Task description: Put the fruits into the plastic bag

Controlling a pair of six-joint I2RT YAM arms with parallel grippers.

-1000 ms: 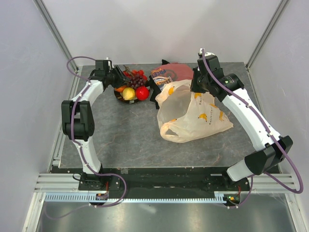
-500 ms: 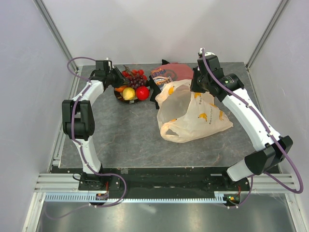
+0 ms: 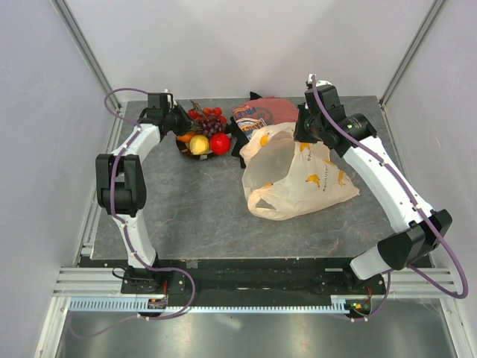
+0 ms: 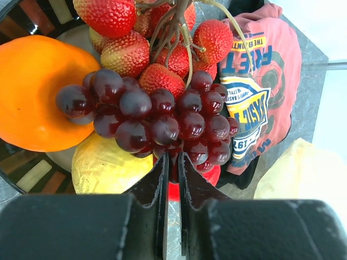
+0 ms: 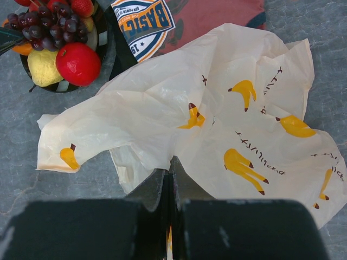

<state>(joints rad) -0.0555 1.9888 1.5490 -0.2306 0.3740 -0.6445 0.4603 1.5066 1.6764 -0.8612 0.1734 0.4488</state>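
Lying on the grey table (image 3: 186,216) between white walls (image 3: 223,45), plastic bag (image 5: 162,108) was clamped by right gripper (image 5: 169,162), cloth (image 5: 206,13) adjacent; left gripper (image 4: 171,160) at grapes (image 4: 157,116), state unclear.

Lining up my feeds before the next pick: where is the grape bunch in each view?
Top external: grape bunch upper left of centre.
Left wrist: grape bunch mid-frame, just beyond the left pincer.
Right wrist: grape bunch top-left corner.
Shared landmark: printed cloth right of it.

The plastic bag (image 5: 217,124) fills the centre and right, pinched by the right gripper (image 5: 169,162) at bottom centre. An apple (image 5: 78,63) and grapes (image 5: 43,27) sit upper left.
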